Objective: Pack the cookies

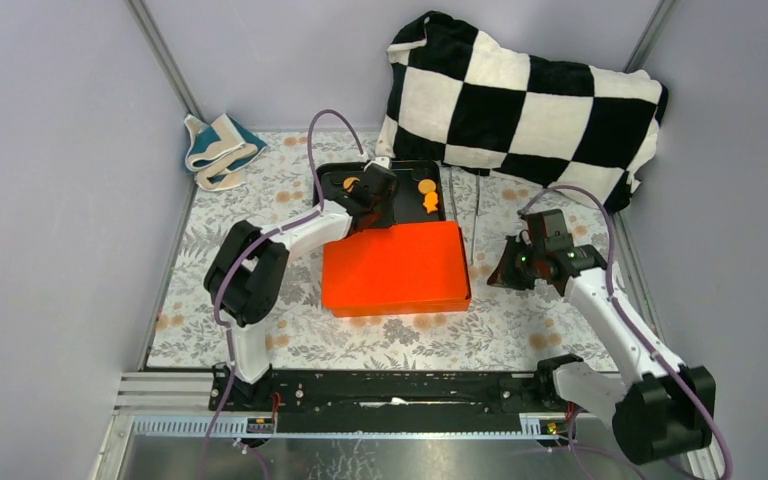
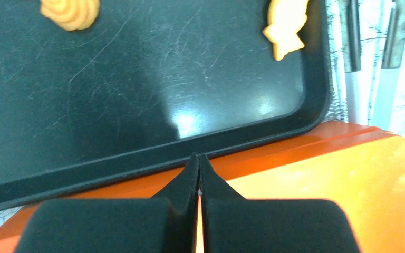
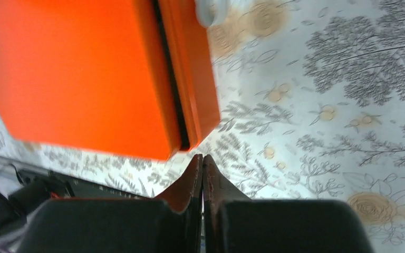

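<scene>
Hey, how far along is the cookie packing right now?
Nothing looks packed. The cookies sit on the black tray and the orange box looks closed. In hand: nothing; the left hand is shut at the tray's near rim, the right hand shut beside the box. Left: open the box and move every cookie in.

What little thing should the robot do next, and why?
Probably open the shut right gripper and reach for the flat orange box: its lid looks closed, the small orange cookies lie on the black tray, and the left gripper is shut, empty too.
</scene>
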### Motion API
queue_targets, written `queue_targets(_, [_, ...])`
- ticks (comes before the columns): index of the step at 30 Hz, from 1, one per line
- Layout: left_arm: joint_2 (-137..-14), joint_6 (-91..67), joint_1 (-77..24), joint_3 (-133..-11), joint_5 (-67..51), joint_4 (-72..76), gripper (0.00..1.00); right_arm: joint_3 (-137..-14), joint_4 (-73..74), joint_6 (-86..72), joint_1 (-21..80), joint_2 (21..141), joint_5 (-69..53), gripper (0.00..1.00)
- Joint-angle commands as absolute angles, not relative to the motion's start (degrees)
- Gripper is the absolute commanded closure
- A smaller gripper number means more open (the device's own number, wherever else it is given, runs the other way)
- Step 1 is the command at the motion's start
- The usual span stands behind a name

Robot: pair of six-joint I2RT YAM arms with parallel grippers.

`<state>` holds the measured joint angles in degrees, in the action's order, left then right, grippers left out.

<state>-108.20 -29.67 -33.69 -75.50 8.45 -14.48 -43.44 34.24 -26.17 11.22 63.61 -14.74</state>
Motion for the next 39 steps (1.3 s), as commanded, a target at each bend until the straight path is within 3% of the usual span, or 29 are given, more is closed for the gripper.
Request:
queue_targets(1, [-110.2, -28.5, -33.3, -78.2, 3.8, -12.0, 1.0, -46.0, 44.5, -23.8, 20.2, 59.6, -16.0, 1.0])
queue_targets(6, [-109.8, -29.6, -33.6, -77.9, 3.1, -12.4, 1.0, -45.8, 44.0, -28.4, 30.1, 60.5, -13.6, 1.0])
queue_targets(12, [-93.7, -33.2, -33.3, -73.9, 20.1, -17.9, 1.0, -46.6, 39.1, -32.8, 30.5, 58.6, -7.7, 1.0])
queue_targets(18, [-75.2, -40.7, -32.7, -72.9, 36.9, -33.1, 1.0, -54.8, 43.3, -32.0, 30.4, 59.9, 2.0, 1.0])
queue_targets(24, [-77.1, -53.5, -29.4, -66.9, 45.5, -53.7, 1.0, -59.1, 41.9, -30.8, 30.2, 67.4, 10.3, 1.0])
queue_targets(33, [-80.6, -54.9, -27.3, -55.0, 39.0, -47.8, 1.0, -57.4, 34.5, -27.0, 18.5, 78.3, 7.5, 1.0])
queue_targets(39, [-81.5, -52.0, -27.4, -47.6, 25.5, -33.6, 1.0, -54.9, 29.9, -24.7, 16.1, 84.6, 1.0, 1.0])
